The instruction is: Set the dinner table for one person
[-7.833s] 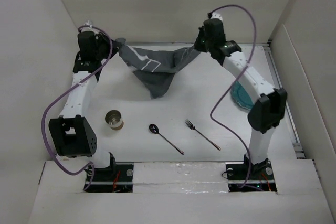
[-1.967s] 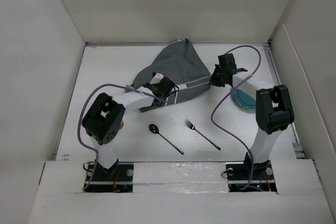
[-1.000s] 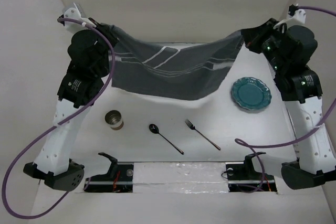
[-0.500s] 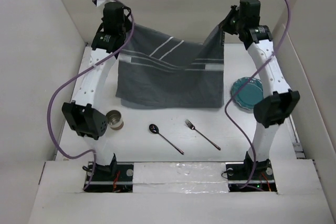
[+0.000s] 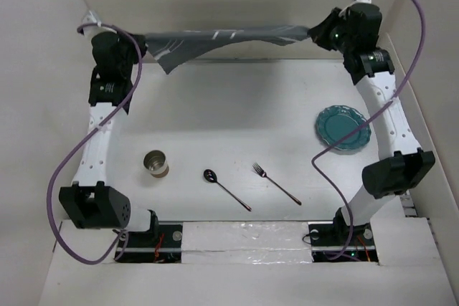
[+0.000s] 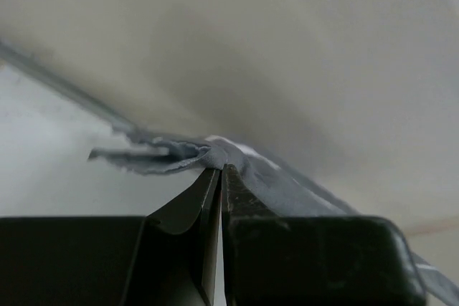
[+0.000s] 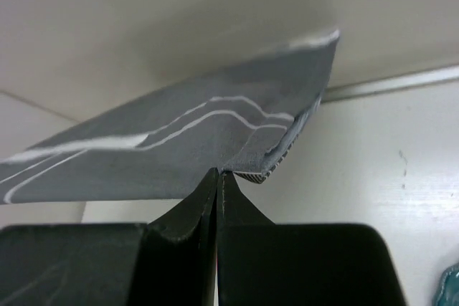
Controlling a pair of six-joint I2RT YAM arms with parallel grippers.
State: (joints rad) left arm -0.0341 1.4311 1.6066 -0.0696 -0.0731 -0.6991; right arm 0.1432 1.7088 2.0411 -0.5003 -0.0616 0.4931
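While both arms are reaching high, the left gripper (image 5: 141, 44) and right gripper (image 5: 316, 33) are each clamping a corner of the mat (image 5: 229, 36), holding it stretched above the far edge of the table (image 5: 237, 112).

Looks like a robotics lab test cell, not a home. Boxed in by plain white panels (image 5: 237, 5) at top, left & right of frame, around a matte white dinner table (image 5: 237, 116). Fitted w/ left arm base (image 5: 147, 231) & right arm base (image 5: 343, 234) bolted at bottom edge, purple cables (image 5: 61, 170) looping loose. Lined between them w/ a shiny strip (image 5: 244, 233), maybe tape. Staged w/ few props: placemat (image 5: 229, 35), cup (image 5: 155, 163), spoon (image 5: 226, 190), fork (image 5: 276, 183), teal plate (image 5: 343, 127).
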